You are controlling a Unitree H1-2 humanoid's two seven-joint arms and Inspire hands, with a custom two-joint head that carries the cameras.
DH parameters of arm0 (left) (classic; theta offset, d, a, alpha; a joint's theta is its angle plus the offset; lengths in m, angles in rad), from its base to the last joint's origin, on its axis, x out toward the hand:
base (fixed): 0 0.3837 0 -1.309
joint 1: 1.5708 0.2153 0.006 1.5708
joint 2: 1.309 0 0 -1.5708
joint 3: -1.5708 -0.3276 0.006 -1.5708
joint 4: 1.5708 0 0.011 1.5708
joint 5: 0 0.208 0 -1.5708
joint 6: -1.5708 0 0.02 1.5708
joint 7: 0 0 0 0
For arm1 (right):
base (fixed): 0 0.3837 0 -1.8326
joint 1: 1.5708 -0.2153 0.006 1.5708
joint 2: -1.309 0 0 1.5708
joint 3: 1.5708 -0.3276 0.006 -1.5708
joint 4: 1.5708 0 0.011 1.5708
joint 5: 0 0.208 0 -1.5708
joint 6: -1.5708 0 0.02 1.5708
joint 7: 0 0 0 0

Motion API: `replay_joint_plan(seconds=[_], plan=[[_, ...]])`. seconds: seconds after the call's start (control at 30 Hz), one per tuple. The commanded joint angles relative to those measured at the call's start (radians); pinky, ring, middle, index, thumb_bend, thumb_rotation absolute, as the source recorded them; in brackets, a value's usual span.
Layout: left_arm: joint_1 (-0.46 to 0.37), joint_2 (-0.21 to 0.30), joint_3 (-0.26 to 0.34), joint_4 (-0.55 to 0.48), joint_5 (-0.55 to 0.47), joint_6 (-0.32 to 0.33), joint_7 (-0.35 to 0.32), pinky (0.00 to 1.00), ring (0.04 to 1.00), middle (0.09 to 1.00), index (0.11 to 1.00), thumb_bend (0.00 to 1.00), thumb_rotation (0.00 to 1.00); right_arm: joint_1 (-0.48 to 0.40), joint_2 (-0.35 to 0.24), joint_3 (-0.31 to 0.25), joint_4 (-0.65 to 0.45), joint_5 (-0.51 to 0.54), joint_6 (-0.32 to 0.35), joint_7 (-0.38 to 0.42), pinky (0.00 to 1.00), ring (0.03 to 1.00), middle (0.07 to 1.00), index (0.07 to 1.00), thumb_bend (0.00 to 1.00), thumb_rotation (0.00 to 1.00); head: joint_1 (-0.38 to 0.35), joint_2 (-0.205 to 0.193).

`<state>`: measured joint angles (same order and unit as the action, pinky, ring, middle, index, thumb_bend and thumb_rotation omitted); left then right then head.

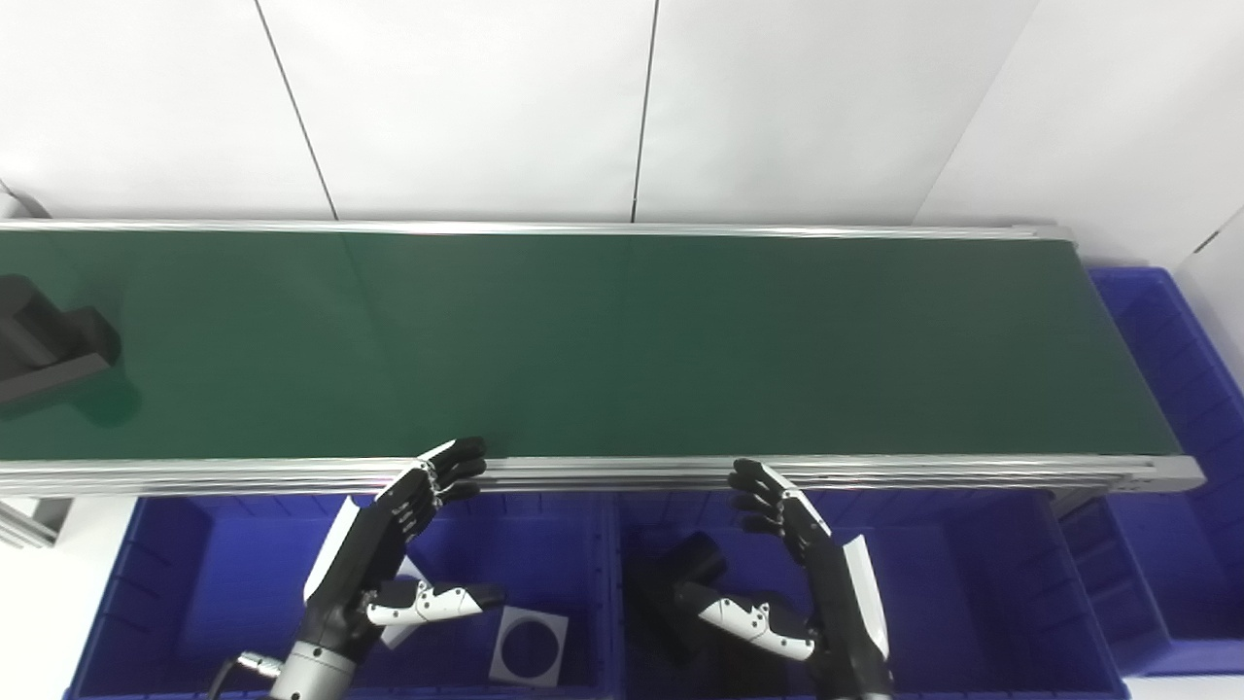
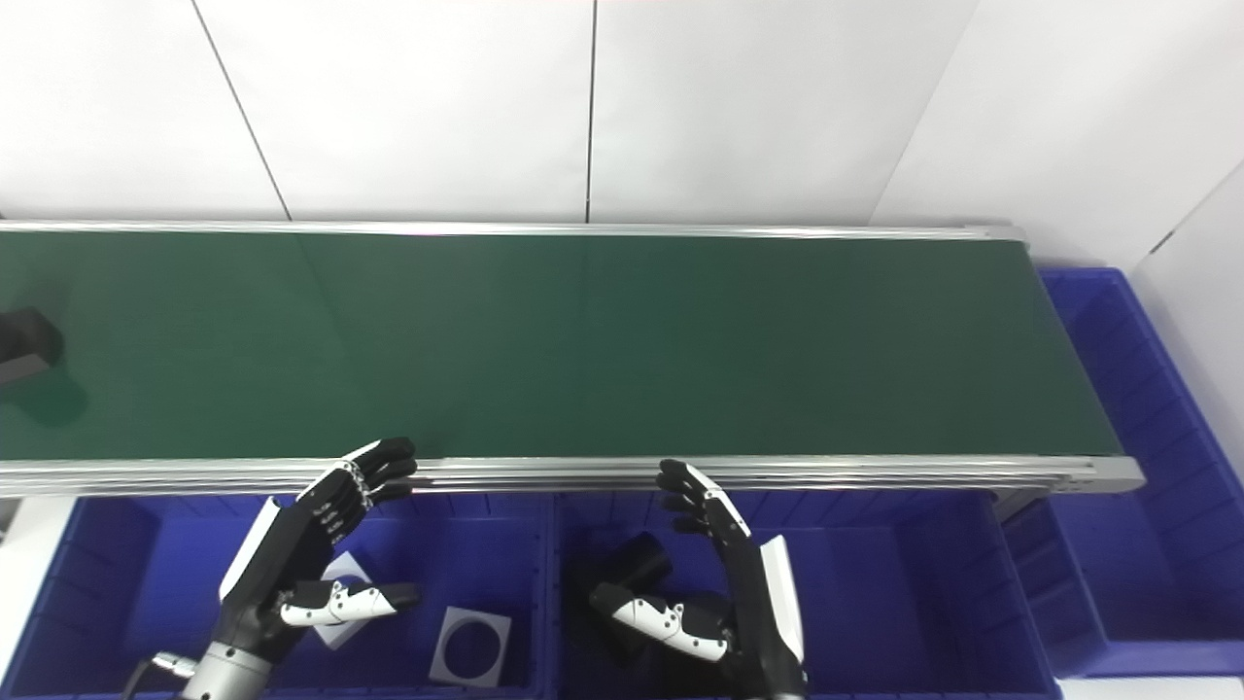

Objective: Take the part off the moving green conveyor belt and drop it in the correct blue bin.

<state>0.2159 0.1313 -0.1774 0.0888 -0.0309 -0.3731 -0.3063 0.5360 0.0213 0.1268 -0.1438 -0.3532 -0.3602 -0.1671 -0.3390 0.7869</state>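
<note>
One blocky matte-black part [image 1: 44, 345] rides the smooth green belt [image 1: 622, 340].

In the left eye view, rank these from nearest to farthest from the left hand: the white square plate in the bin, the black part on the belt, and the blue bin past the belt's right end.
1. White square plate, in the blue bin just right of the left hand.
2. Black part, on the belt's far left.
3. End bin, beyond the belt's right end.
</note>
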Motion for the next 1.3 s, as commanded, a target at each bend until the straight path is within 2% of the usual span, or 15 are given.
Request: replay_joint_plan(seconds=[0.0, 0.13, 0.37, 0.7, 0.73, 0.77, 0.8, 0.83, 0.87, 0.9, 0.93, 0.97, 1.0, 1.1, 1.27], plan=[[-0.008, 0.005, 0.003, -0.017, -0.014, -0.032, 0.002, 0.79, 0.842, 0.864, 0.827, 0.86, 0.2, 0.001, 0.004, 0.002, -0.02, -0.005, -0.021, -0.005, 0.69, 0.752, 0.795, 0.825, 0.81, 0.36, 0.002, 0.001], [-0.01, 0.007, 0.002, -0.016, -0.012, -0.035, 0.0, 0.79, 0.844, 0.865, 0.827, 0.85, 0.19, 0.0, 0.004, 0.003, -0.018, 0.0, -0.022, -0.004, 0.68, 0.753, 0.798, 0.827, 0.8, 0.34, 0.002, 0.002], [-0.012, 0.009, -0.002, -0.014, -0.004, -0.041, 0.002, 0.8, 0.844, 0.866, 0.828, 0.85, 0.19, -0.001, 0.001, 0.003, -0.019, -0.001, -0.02, -0.001, 0.69, 0.755, 0.798, 0.829, 0.81, 0.37, 0.005, 0.001], [-0.012, 0.006, -0.005, -0.004, -0.001, -0.044, 0.003, 0.8, 0.845, 0.866, 0.828, 0.85, 0.19, -0.002, 0.0, 0.001, -0.007, 0.003, -0.028, -0.005, 0.7, 0.758, 0.801, 0.828, 0.8, 0.34, 0.021, -0.017], [-0.014, 0.006, -0.008, 0.0, 0.002, -0.052, 0.002, 0.8, 0.845, 0.865, 0.827, 0.85, 0.19, -0.003, -0.002, -0.001, -0.003, 0.004, -0.031, -0.006, 0.7, 0.758, 0.801, 0.829, 0.8, 0.34, 0.064, -0.03], [-0.015, 0.006, -0.01, 0.003, 0.003, -0.057, 0.001, 0.8, 0.846, 0.866, 0.83, 0.85, 0.19, -0.004, -0.003, -0.003, -0.001, 0.005, -0.032, -0.007, 0.7, 0.756, 0.8, 0.827, 0.8, 0.34, 0.064, -0.03], [-0.016, 0.004, -0.013, 0.006, 0.005, -0.065, 0.001, 0.79, 0.842, 0.864, 0.833, 0.85, 0.19, -0.003, -0.006, -0.006, 0.0, 0.01, -0.035, -0.006, 0.7, 0.755, 0.799, 0.825, 0.8, 0.33, 0.105, -0.037], [-0.016, 0.002, -0.015, 0.008, 0.007, -0.071, 0.001, 0.79, 0.838, 0.861, 0.834, 0.85, 0.18, -0.002, -0.009, -0.007, 0.001, 0.015, -0.037, -0.004, 0.69, 0.755, 0.8, 0.824, 0.8, 0.33, 0.112, -0.039], [-0.015, -0.001, -0.019, 0.01, 0.011, -0.074, 0.003, 0.79, 0.837, 0.86, 0.834, 0.85, 0.18, -0.001, -0.015, -0.009, 0.004, 0.027, -0.043, -0.001, 0.69, 0.755, 0.8, 0.824, 0.8, 0.33, 0.161, -0.055], [-0.014, -0.003, -0.022, 0.012, 0.016, -0.077, 0.005, 0.79, 0.837, 0.861, 0.835, 0.85, 0.18, 0.001, -0.019, -0.01, 0.005, 0.038, -0.048, 0.003, 0.7, 0.76, 0.802, 0.825, 0.8, 0.32, 0.161, -0.055], [-0.012, -0.007, -0.026, 0.013, 0.023, -0.08, 0.008, 0.79, 0.837, 0.861, 0.835, 0.85, 0.19, 0.003, -0.025, -0.012, 0.007, 0.045, -0.054, 0.004, 0.7, 0.763, 0.804, 0.826, 0.8, 0.32, 0.216, -0.072], [-0.011, -0.011, -0.028, 0.014, 0.029, -0.081, 0.01, 0.78, 0.835, 0.86, 0.834, 0.85, 0.19, 0.004, -0.029, -0.013, 0.009, 0.049, -0.058, 0.004, 0.7, 0.763, 0.803, 0.826, 0.8, 0.32, 0.216, -0.072], [-0.008, -0.017, -0.033, 0.016, 0.041, -0.085, 0.015, 0.78, 0.835, 0.86, 0.833, 0.85, 0.19, 0.01, -0.036, -0.015, 0.003, 0.063, -0.053, 0.01, 0.69, 0.764, 0.803, 0.826, 0.8, 0.32, 0.282, -0.098], [-0.003, -0.037, -0.047, 0.028, 0.086, -0.094, 0.038, 0.76, 0.817, 0.847, 0.825, 0.86, 0.19, 0.017, -0.062, -0.021, 0.01, 0.112, -0.064, 0.024, 0.72, 0.795, 0.828, 0.843, 0.76, 0.27, 0.361, -0.136], [-0.003, -0.054, -0.071, 0.041, 0.134, -0.096, 0.083, 0.75, 0.806, 0.839, 0.814, 0.87, 0.21, 0.021, -0.081, -0.028, 0.031, 0.165, -0.07, 0.04, 0.75, 0.825, 0.867, 0.86, 0.76, 0.27, 0.384, -0.159]])
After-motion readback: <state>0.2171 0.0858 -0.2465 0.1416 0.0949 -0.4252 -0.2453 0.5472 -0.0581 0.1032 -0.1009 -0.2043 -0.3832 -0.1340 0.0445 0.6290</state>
